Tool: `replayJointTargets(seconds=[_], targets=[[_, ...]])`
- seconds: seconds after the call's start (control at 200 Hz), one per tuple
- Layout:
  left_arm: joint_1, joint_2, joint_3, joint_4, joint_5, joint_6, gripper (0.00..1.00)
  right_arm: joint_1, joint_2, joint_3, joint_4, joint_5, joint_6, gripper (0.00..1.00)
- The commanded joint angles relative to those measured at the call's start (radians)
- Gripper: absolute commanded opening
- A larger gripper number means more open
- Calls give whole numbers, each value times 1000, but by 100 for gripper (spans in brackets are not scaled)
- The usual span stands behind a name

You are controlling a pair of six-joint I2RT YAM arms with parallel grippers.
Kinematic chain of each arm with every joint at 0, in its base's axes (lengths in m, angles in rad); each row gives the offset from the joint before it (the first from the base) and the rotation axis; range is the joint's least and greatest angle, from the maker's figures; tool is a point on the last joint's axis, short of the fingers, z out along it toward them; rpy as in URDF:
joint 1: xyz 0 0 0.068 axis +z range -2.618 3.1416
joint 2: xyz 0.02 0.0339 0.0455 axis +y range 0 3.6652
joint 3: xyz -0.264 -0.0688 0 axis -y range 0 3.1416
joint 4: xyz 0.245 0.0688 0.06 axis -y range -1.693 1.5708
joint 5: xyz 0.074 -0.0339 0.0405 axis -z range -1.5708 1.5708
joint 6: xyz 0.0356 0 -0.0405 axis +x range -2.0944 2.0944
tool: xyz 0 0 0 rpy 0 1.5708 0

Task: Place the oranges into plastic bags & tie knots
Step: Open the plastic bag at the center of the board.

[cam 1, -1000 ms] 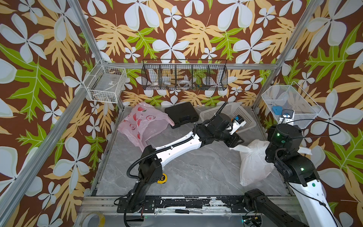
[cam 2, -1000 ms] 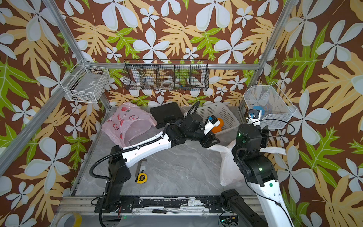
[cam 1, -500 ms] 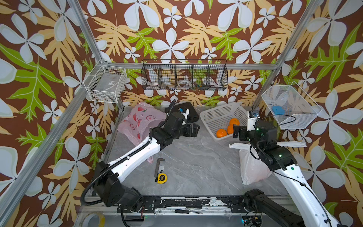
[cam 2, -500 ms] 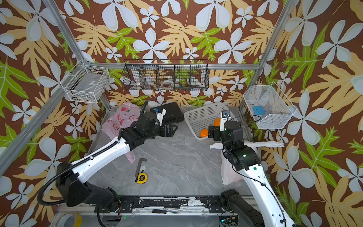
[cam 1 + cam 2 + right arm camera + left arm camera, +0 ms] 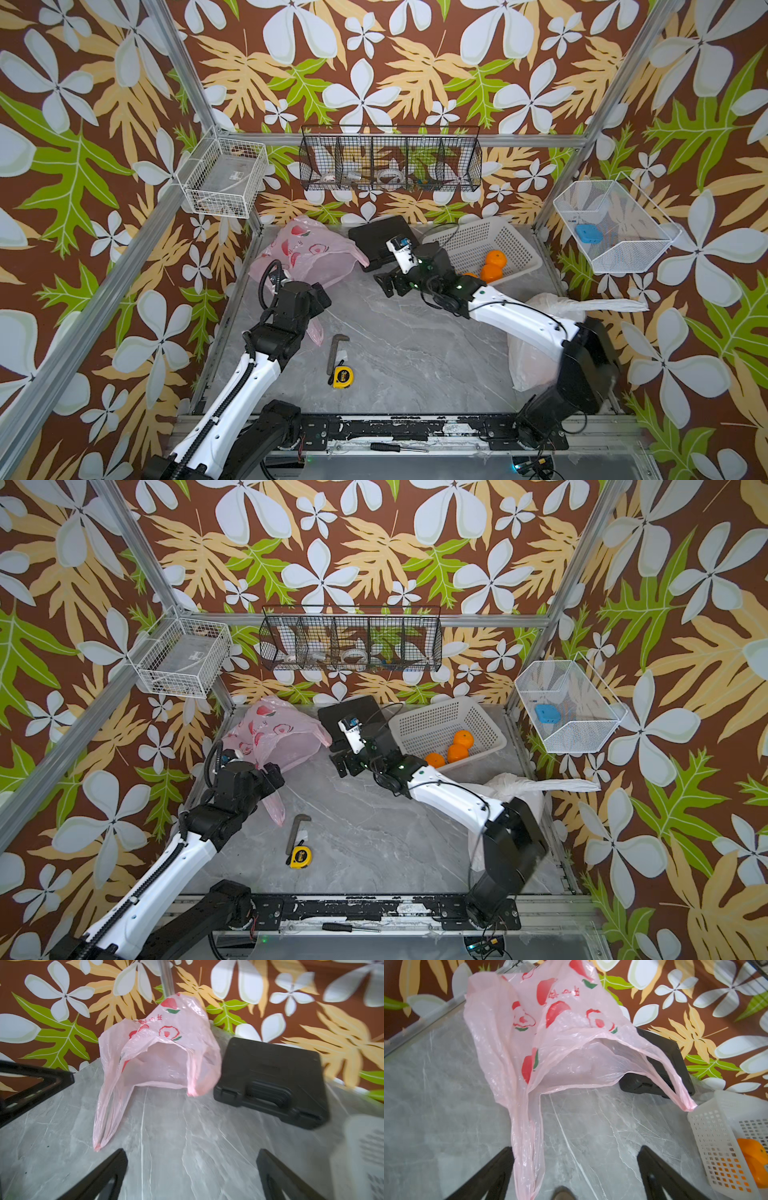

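Fig.: both arms have swung away from the white bag (image 5: 530, 365) toward the pink bag (image 5: 309, 253), far-left on surface (image 5: 399, 353). Left end effector (image 5: 575, 1150) & right end effector (image 5: 191, 1152) spread, empty. Oranges (image 5: 492, 266) remain in basket (image 5: 478, 241); filling the pink bag prob. comes next.

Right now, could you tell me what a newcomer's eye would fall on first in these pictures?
The pink bag lies open-mouthed at the table's far left corner, with the left gripper and right gripper, both open, facing it. Bright oranges sit in the white basket at the far right.
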Motion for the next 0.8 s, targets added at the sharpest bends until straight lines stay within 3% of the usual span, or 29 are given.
replayJointTargets(seconds=[0.0,0.12,0.255,0.35,0.515,0.661,0.796], targets=[[29,4,-17,20,31,-46,95,0,127,112,89,-42,-46,96],[39,73,27,53,24,56,96,0,248,236,49,-38,-36,94],[44,283,210,-32,-47,217,97,-24,202,208,58,81,8,96],[44,391,323,-89,-73,350,96,-88,90,129,67,119,48,98],[44,523,437,-193,-160,513,95,-248,-6,102,-112,218,113,97],[44,610,460,-190,-156,624,96,-391,20,144,-313,238,137,97],[42,672,468,-160,-195,682,97,-455,79,188,-418,321,149,95]])
